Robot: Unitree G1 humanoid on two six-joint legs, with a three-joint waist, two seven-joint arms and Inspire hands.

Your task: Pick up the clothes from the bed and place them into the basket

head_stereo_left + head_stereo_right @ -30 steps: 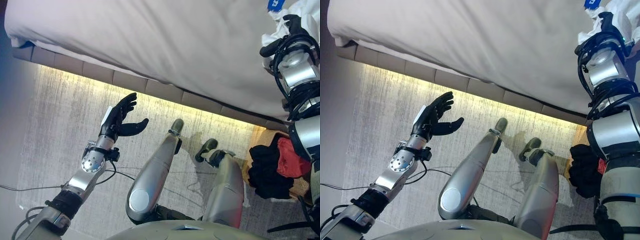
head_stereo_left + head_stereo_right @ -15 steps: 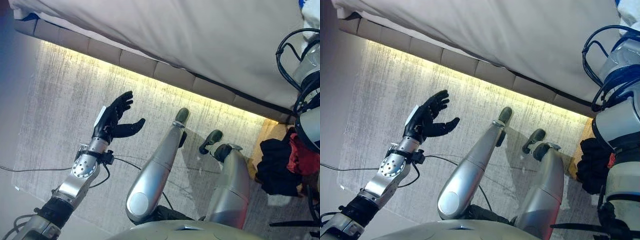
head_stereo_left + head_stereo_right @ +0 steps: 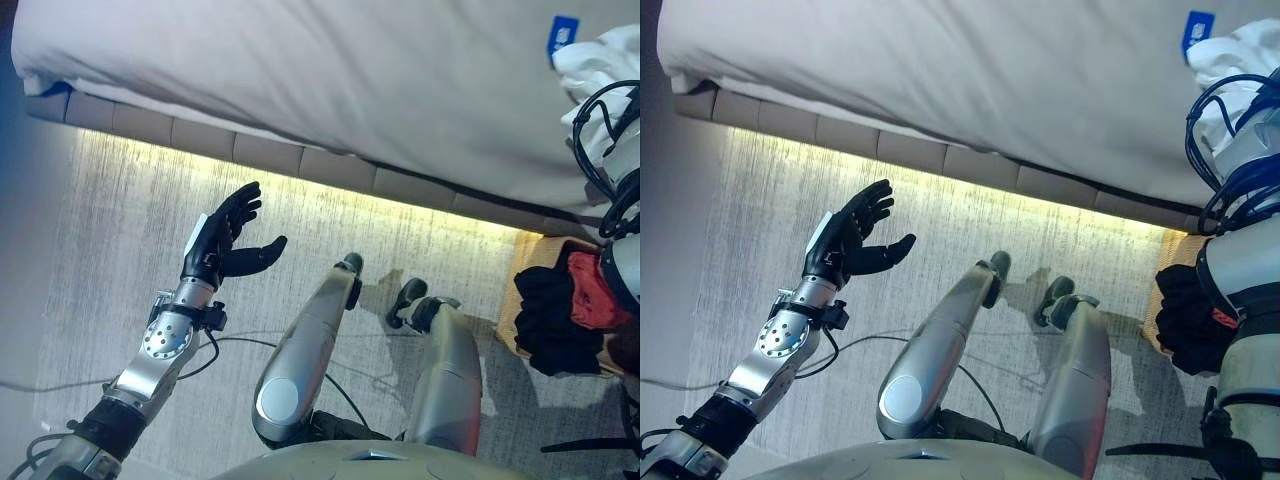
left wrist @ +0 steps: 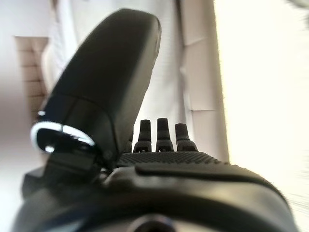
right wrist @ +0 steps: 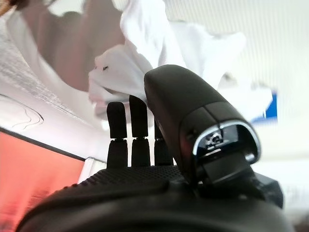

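A white garment [image 3: 603, 58] lies bunched on the bed [image 3: 330, 80] at its far right, next to a blue tag [image 3: 562, 35]. My right arm reaches up to it along the right side. In the right wrist view my right hand [image 5: 137, 181] has straight fingers [image 5: 130, 130], and the white garment [image 5: 145, 53] lies just past them. A wicker basket [image 3: 522, 285] stands on the floor at the right and holds black [image 3: 548, 320] and red [image 3: 592, 292] clothes. My left hand [image 3: 222, 238] is open and empty above the floor, also in its wrist view [image 4: 159, 159].
The bed's padded base [image 3: 250, 152] runs across the view with a lit strip under it. Grey carpet [image 3: 110, 240] covers the floor between the bed and me.
The whole view swung down and back up as the camera moved. My left hand keeps its open pose. My right arm stays by the white garment.
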